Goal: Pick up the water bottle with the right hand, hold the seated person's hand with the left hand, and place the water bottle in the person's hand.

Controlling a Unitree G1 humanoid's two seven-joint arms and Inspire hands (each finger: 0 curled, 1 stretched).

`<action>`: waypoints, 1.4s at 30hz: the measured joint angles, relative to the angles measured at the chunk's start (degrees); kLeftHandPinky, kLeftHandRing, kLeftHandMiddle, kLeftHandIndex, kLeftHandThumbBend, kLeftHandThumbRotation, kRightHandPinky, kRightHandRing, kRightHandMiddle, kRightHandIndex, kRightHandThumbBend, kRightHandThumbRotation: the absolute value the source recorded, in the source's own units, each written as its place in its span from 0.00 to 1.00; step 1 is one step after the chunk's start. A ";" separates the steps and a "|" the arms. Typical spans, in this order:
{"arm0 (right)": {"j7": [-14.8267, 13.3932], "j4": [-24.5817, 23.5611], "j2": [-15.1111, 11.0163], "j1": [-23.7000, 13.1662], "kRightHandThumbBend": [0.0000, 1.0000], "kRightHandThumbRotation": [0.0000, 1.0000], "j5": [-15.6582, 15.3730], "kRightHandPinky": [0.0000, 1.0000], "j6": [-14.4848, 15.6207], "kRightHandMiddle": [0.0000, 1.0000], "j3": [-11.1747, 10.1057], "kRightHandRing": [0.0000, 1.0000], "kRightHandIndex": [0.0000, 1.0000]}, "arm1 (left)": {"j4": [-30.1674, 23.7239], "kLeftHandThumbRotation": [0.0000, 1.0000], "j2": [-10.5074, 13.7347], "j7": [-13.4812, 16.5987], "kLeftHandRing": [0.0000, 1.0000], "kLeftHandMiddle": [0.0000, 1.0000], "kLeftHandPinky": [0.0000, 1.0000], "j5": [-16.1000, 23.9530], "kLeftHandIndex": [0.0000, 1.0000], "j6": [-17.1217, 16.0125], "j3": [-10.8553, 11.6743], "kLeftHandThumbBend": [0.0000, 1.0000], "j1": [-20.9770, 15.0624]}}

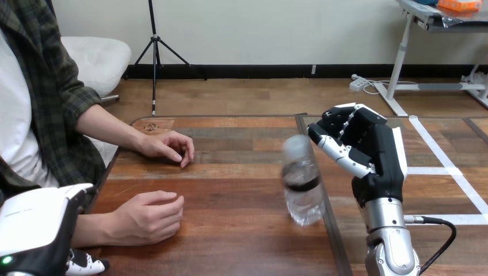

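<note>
The scene is taken from one camera set on the robot's head, faced forward and down across the wooden surface [230, 230]. The near part of the surface is seen close, and its far edge is met roughly halfway up the view. The left hand [34, 224] is caught very near the lens at the bottom left corner and cut by the frame. The right hand [368, 149] is seen further off at the right, and the person [34, 103] is taken in along the left side.
</note>
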 measured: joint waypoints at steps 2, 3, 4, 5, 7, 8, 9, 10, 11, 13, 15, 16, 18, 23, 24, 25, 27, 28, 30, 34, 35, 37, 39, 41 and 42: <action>0.11 0.00 -0.01 0.00 0.66 0.00 -0.02 0.41 0.00 0.46 0.00 0.44 0.44 | 0.76 0.04 0.63 0.00 0.80 0.82 0.76 0.42 0.78 0.17 -0.65 0.96 -0.52; 0.15 0.00 -0.01 0.00 0.66 0.00 -0.01 0.41 0.00 0.46 -0.01 0.44 0.44 | 1.11 0.04 0.90 0.01 0.80 0.81 0.76 0.66 0.78 0.25 -0.97 0.95 -0.78; 0.21 0.00 0.00 0.00 0.66 0.00 0.02 0.41 0.00 0.46 -0.02 0.44 0.44 | 1.58 0.05 1.28 0.01 0.79 0.81 0.75 0.91 0.78 0.34 -1.39 0.95 -1.12; 0.27 0.00 0.00 0.00 0.66 0.00 0.05 0.41 0.00 0.46 -0.02 0.44 0.44 | 1.96 0.06 1.54 0.01 0.79 0.81 0.75 1.06 0.78 0.37 -1.68 0.95 -1.34; 0.42 0.00 0.00 0.00 0.66 0.00 0.10 0.41 0.00 0.46 -0.02 0.44 0.44 | 2.93 0.07 2.11 0.01 0.79 0.81 0.75 1.33 0.77 0.35 -2.39 0.95 -1.98; 0.50 0.00 0.00 0.00 0.66 0.00 0.11 0.41 0.00 0.46 -0.02 0.44 0.44 | 3.33 0.07 2.30 0.02 0.79 0.81 0.75 1.43 0.77 0.36 -2.66 0.95 -2.20; 0.58 0.00 0.00 0.00 0.66 0.00 0.12 0.41 0.00 0.46 -0.02 0.44 0.44 | 3.76 0.07 2.52 0.04 0.79 0.81 0.75 1.51 0.77 0.37 -2.98 0.95 -2.48; 0.65 0.00 0.00 0.00 0.66 0.00 0.12 0.41 0.00 0.46 -0.02 0.44 0.44 | 4.29 0.07 2.74 0.11 0.79 0.81 0.75 1.56 0.77 0.37 -3.39 0.95 -2.85; 0.69 0.00 -0.01 0.00 0.66 0.00 0.12 0.41 0.01 0.46 -0.02 0.44 0.44 | 4.76 0.07 2.95 0.16 0.79 0.81 0.75 1.60 0.77 0.37 -3.68 0.95 -3.12; 0.74 0.00 0.00 0.00 0.66 0.00 0.16 0.41 0.03 0.46 -0.03 0.44 0.44 | 5.78 0.08 3.33 0.36 0.79 0.81 0.75 1.82 0.77 0.41 -4.43 0.96 -3.81; 0.82 0.00 0.00 0.00 0.66 0.00 0.29 0.41 0.04 0.45 -0.03 0.44 0.44 | 6.74 0.08 3.70 0.62 0.79 0.80 0.75 2.07 0.77 0.44 -5.16 0.96 -4.40; 0.88 0.00 0.00 0.00 0.66 0.00 0.39 0.41 0.07 0.45 -0.03 0.44 0.44 | 7.27 0.08 3.91 0.91 0.79 0.80 0.75 2.29 0.77 0.48 -5.60 0.96 -4.68; 0.96 0.00 -0.01 0.00 0.67 0.00 0.55 0.41 0.15 0.45 -0.05 0.43 0.44 | 8.19 0.07 4.21 1.43 0.79 0.80 0.75 2.83 0.77 0.59 -6.30 0.96 -5.17; 0.89 0.00 -0.01 0.00 0.67 0.00 0.60 0.41 0.41 0.44 -0.05 0.43 0.43 | 9.61 0.07 4.75 2.63 0.79 0.80 0.76 3.79 0.77 1.22 -7.86 0.96 -6.38; 0.84 0.00 -0.02 0.00 0.67 0.00 0.59 0.41 0.46 0.44 -0.05 0.43 0.43 | 9.75 0.07 4.87 2.81 0.79 0.81 0.76 3.95 0.77 1.42 -8.12 0.96 -6.61; 0.78 0.00 -0.02 0.00 0.67 0.00 0.59 0.41 0.49 0.44 -0.05 0.43 0.43 | 9.94 0.07 4.99 2.97 0.79 0.81 0.76 4.08 0.77 1.58 -8.32 0.96 -6.84; 0.71 0.00 -0.02 0.00 0.67 0.00 0.59 0.41 0.53 0.44 -0.06 0.43 0.43 | 10.36 0.07 5.26 3.22 0.79 0.80 0.76 4.30 0.77 1.90 -8.76 0.96 -7.29; 0.69 0.00 -0.03 0.00 0.67 0.00 0.59 0.41 0.56 0.44 -0.06 0.43 0.43 | 10.60 0.07 5.41 3.38 0.79 0.80 0.76 4.37 0.77 2.05 -9.02 0.96 -7.51; 0.67 -0.01 -0.03 0.00 0.67 0.00 0.61 0.41 0.66 0.44 -0.07 0.43 0.43 | 11.09 0.07 5.72 3.65 0.79 0.80 0.76 4.51 0.77 2.28 -9.57 0.95 -7.90; 0.64 -0.01 -0.09 0.00 0.66 0.00 0.68 0.42 0.83 0.44 -0.22 0.44 0.44 | 11.55 0.07 6.28 4.11 0.79 0.80 0.76 4.70 0.77 2.74 -10.45 0.95 -8.56; 0.63 -0.01 -0.09 0.00 0.66 0.00 0.68 0.42 0.84 0.45 -0.25 0.44 0.44 | 11.61 0.07 6.42 4.27 0.79 0.80 0.76 4.86 0.77 2.84 -10.66 0.94 -8.70; 0.62 -0.02 -0.10 0.00 0.66 0.00 0.67 0.42 0.84 0.45 -0.27 0.44 0.44 | 11.72 0.07 6.59 4.44 0.79 0.80 0.76 5.09 0.77 3.09 -10.97 0.94 -8.88; 0.61 -0.02 -0.10 0.00 0.66 0.00 0.67 0.42 0.84 0.45 -0.28 0.44 0.44 | 11.83 0.07 6.74 4.50 0.79 0.80 0.76 5.19 0.78 3.26 -11.32 0.94 -9.02; 0.56 -0.02 -0.10 0.00 0.67 0.00 0.63 0.42 0.84 0.46 -0.29 0.44 0.44 | 11.94 0.08 6.86 4.52 0.79 0.80 0.76 5.23 0.78 3.41 -11.70 0.93 -9.15; 0.40 -0.02 -0.12 0.00 0.67 0.00 0.44 0.42 0.81 0.46 -0.29 0.44 0.45 | 11.95 0.08 6.89 4.55 0.79 0.80 0.76 5.22 0.78 3.50 -11.86 0.93 -9.19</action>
